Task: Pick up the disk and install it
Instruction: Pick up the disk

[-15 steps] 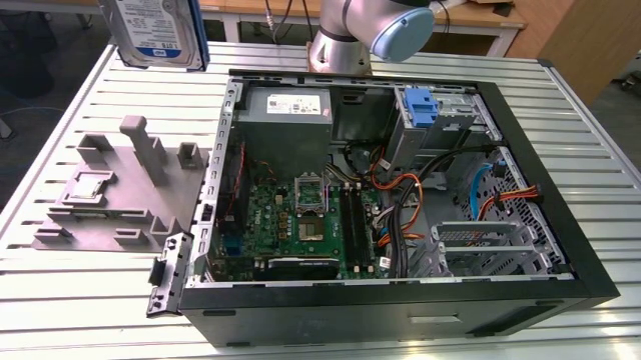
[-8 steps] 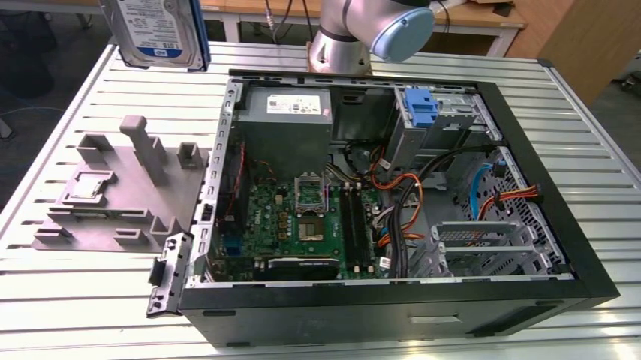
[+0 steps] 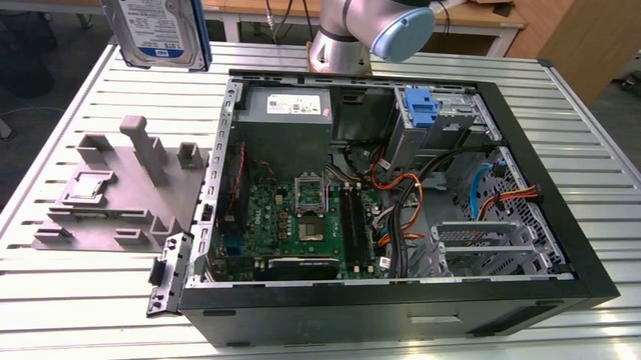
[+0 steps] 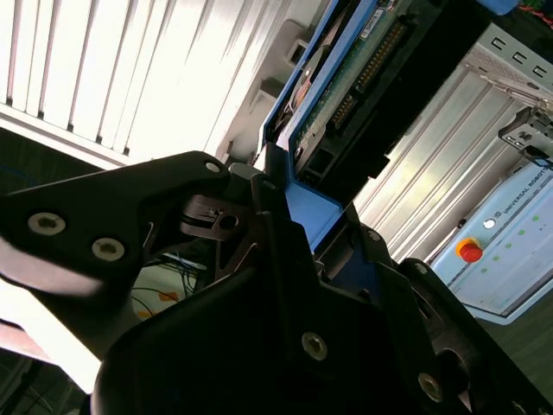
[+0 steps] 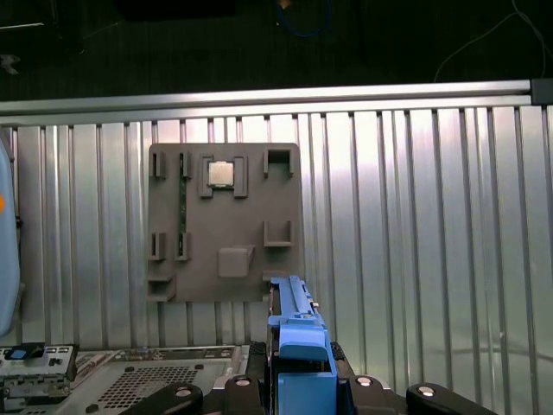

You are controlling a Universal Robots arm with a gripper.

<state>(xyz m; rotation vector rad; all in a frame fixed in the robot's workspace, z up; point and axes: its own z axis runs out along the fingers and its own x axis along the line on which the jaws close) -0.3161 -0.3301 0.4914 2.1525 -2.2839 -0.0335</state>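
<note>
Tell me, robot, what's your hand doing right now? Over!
Hand shut on disk, by its blue bracket. Held high over table, near grey holder. Not inside open computer case.

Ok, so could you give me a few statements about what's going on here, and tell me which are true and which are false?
1. The gripper is shut on the disk. True.
2. The disk already sits inside the computer case. False: it is held up in the air, outside the case.
3. The case lies open, with its green circuit board showing. True.
4. The grey holder lies beside the case on the exterior view's right. False: it lies on the exterior view's left of the case.
</note>
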